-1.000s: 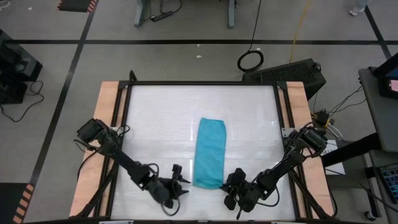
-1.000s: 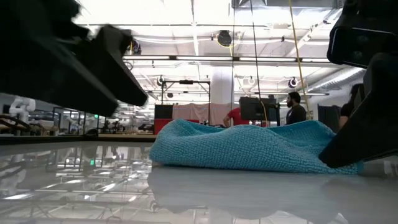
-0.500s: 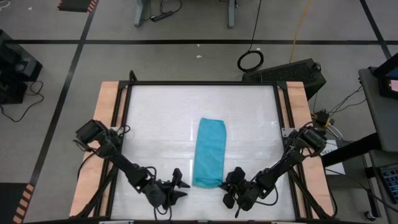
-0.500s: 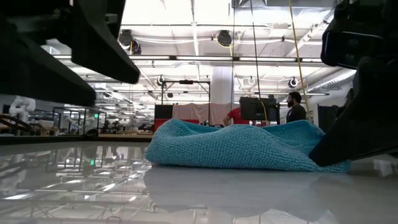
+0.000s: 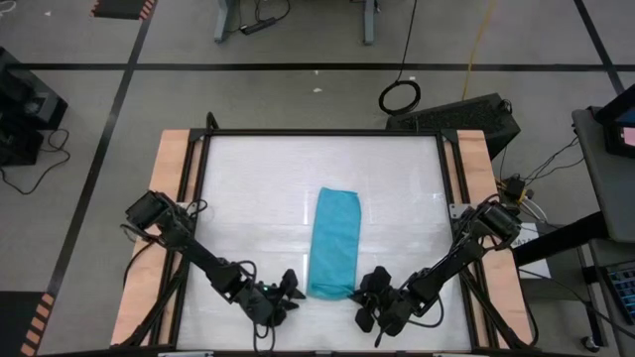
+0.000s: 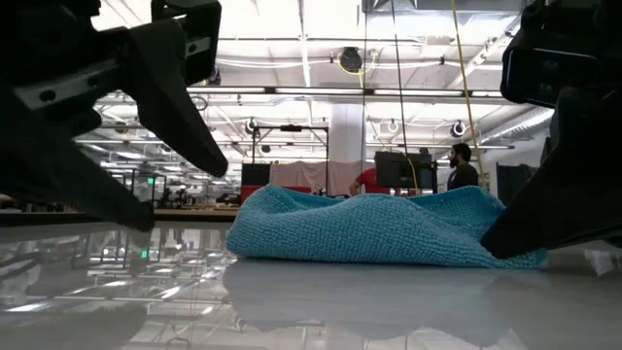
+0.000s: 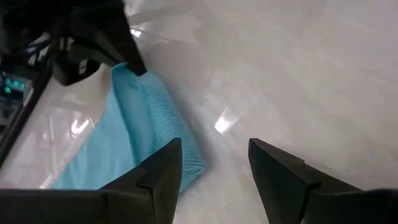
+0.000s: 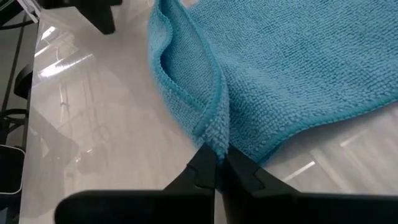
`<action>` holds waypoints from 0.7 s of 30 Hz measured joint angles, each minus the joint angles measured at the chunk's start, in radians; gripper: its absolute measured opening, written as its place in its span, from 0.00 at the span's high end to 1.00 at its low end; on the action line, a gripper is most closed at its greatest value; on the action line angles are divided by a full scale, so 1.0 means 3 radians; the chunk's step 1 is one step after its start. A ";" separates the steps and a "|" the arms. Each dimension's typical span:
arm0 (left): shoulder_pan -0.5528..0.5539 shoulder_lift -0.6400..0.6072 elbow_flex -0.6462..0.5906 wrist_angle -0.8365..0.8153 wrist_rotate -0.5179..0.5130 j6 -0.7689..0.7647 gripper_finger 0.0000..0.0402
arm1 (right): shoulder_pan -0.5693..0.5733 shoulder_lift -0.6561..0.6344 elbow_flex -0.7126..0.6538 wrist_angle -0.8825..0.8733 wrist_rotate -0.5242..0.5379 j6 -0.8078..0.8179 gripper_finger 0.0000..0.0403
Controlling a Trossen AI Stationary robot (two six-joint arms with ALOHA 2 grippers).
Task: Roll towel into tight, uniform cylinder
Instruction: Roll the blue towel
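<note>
The right gripper (image 8: 216, 167) was pinched shut on the towel (image 5: 334, 244), its two dark fingers (image 8: 200, 167) pressed together over the doubled hem at the towel's near right corner; in the wrist view the blue cloth rose from that pinch in a small folded ridge. Seen from above, this gripper (image 5: 372, 291) sat at the towel's near end, just off its right side, and it had not shifted over the last second. In the low view its dark bulk (image 6: 544, 219) met the cloth's right edge, much as before. The left gripper (image 5: 288, 290) stood with its fingers spread apart and nothing between them, close beside the towel's near left corner but not touching it. A second earlier it had hung slightly higher, in nearly the same place beside that corner. The left wrist view looked past its open fingers (image 7: 163, 173) at the towel's corner (image 7: 143, 124), with the right gripper's dark shape at the cloth's far side. The low view showed the left gripper (image 6: 155, 107) lower and nearer the towel (image 6: 374, 228) than half a second before. The towel lay as a long folded strip near the middle of the white table (image 5: 248, 198), its near end reaching toward both grippers, its shape unchanged from above.
</note>
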 joint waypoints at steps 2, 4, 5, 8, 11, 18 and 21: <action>0.0012 0.0084 0.0052 0.0017 0.0009 0.0171 0.52 | -0.0006 0.0000 0.0000 0.0001 0.0007 0.0000 1.00; 0.0039 0.0187 0.0119 0.0023 -0.0007 0.0270 0.52 | -0.0015 0.0000 0.0000 0.0003 0.0008 0.0000 1.00; 0.0057 0.0229 0.0161 0.0025 -0.0058 0.0289 0.52 | -0.0017 0.0001 0.0000 0.0004 0.0008 0.0000 1.00; 0.0126 0.0339 0.0280 0.0036 -0.0234 0.0426 0.52 | -0.0018 0.0001 0.0000 0.0005 0.0008 0.0007 1.00; 0.0170 0.0400 0.0344 0.0026 -0.0355 0.0550 0.52 | -0.0017 0.0001 0.0000 0.0005 0.0007 0.0026 1.00; 0.0246 0.0401 0.0342 -0.0300 -0.0135 0.0469 0.52 | -0.0015 0.0001 0.0000 0.0003 0.0008 0.0051 1.00; 0.0239 0.0402 0.0341 -0.0308 -0.0138 0.0471 0.52 | -0.0014 0.0001 0.0000 0.0004 0.0008 0.0050 1.00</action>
